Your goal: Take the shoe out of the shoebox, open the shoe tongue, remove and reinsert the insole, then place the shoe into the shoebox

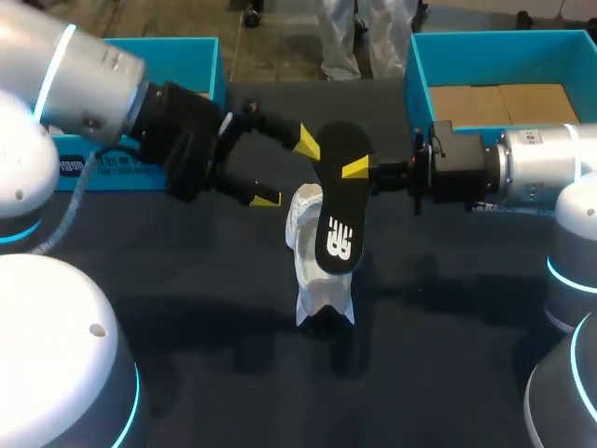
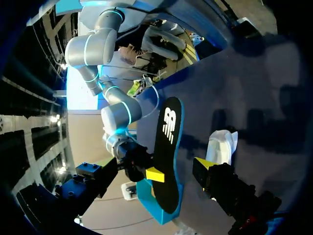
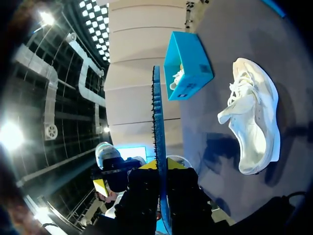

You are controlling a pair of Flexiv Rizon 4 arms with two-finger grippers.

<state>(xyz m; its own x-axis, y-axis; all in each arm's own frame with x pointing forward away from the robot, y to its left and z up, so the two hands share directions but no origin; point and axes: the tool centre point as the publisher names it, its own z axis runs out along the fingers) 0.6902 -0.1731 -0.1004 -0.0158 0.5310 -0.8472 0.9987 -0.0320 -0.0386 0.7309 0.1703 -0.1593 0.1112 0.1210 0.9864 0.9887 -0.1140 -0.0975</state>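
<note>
My right gripper [image 1: 362, 169] is shut on the black insole [image 1: 340, 201] and holds it in the air above the middle of the table. In the right wrist view the insole [image 3: 156, 127] stands edge-on between the right gripper's [image 3: 160, 182] fingers. The white shoe [image 1: 315, 266] rests on the dark table under the insole, also seen in the right wrist view [image 3: 254, 117]. My left gripper [image 1: 287, 171] is open just left of the insole, its upper tip close to the insole's edge. In the left wrist view the insole [image 2: 168, 142] shows ahead of my yellow fingertip [image 2: 203, 164], with the shoe [image 2: 222, 144] behind.
A blue shoebox [image 1: 201, 49] stands at the back left, behind my left arm, and shows in the right wrist view [image 3: 188, 63]. Another blue box [image 1: 422, 70] with cardboard inside stands at the back right, behind my right arm.
</note>
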